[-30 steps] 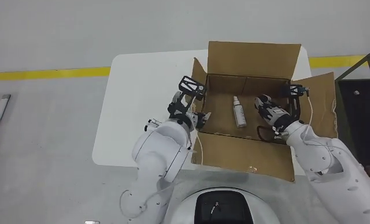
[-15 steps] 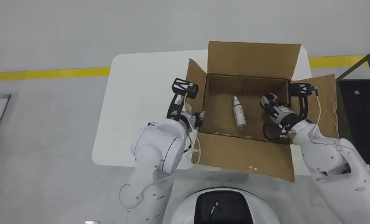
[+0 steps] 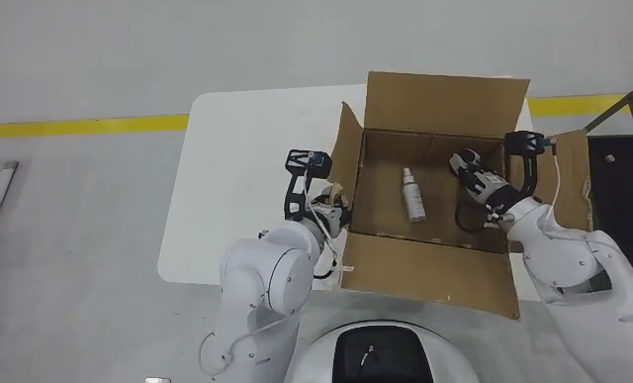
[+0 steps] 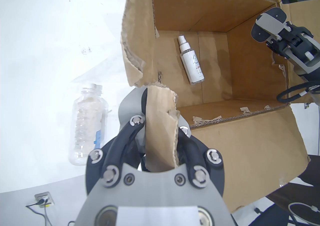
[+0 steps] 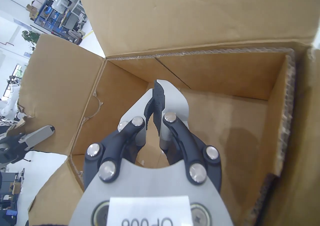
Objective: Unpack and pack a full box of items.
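Note:
An open cardboard box (image 3: 425, 269) stands on the right part of the white table (image 3: 237, 175). On its floor lies a white spray bottle (image 3: 410, 194), also clear in the left wrist view (image 4: 191, 62). At the box's left side, my left gripper (image 4: 160, 109) is shut on the torn left flap (image 4: 161, 147); from above this gripper (image 3: 334, 197) sits at the box's left wall. My right gripper (image 5: 156, 102) is shut with nothing between its fingers, inside the box near the right wall (image 3: 463, 163).
A clear plastic bottle (image 4: 86, 122) lies on the table just left of the box, close to my left gripper. The box's back flap (image 3: 445, 96) stands upright and the front flap (image 3: 435, 274) folds outward. A yellow floor line (image 3: 89, 126) runs behind the table.
The left gripper has closed on the left flap. The right gripper has moved right toward the box's right wall. The box has shifted slightly to the right.

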